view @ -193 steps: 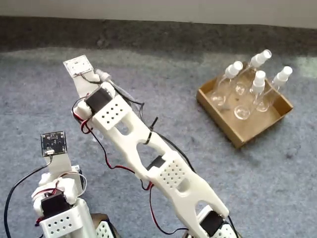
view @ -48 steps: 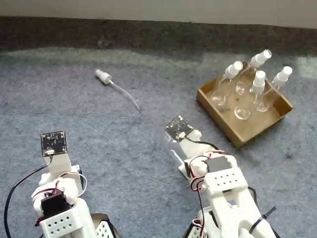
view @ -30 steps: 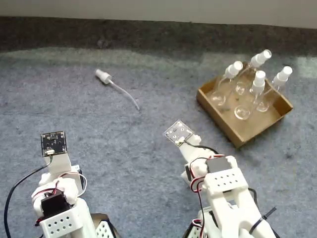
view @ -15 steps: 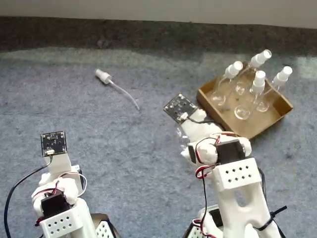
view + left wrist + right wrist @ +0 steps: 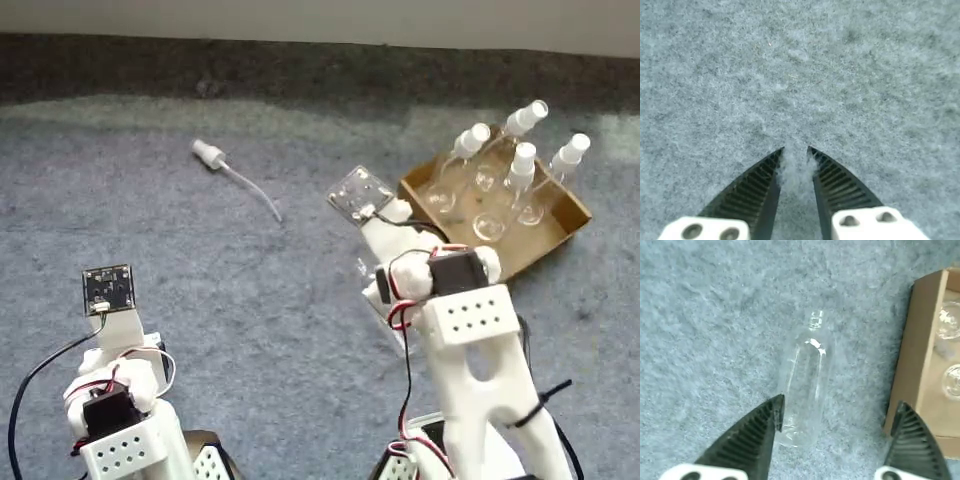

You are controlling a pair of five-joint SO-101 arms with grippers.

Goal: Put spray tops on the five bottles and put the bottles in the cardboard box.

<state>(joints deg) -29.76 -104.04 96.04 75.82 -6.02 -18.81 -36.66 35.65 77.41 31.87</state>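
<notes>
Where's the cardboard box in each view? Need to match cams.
High view: cardboard box at right, four capped bottles standing inside.
Right wrist view: its wall beside the lying bottle.
Left wrist view: carpet under the left tool.
Shared landmark: bottles standing in the box.

The carpet [image 5: 150, 240] is seen as mottled grey. At two o'clock, the cardboard box [image 5: 550, 243] is brown, its bottles [image 5: 445, 185] clear, their spray tops [image 5: 528, 116] white.
</notes>
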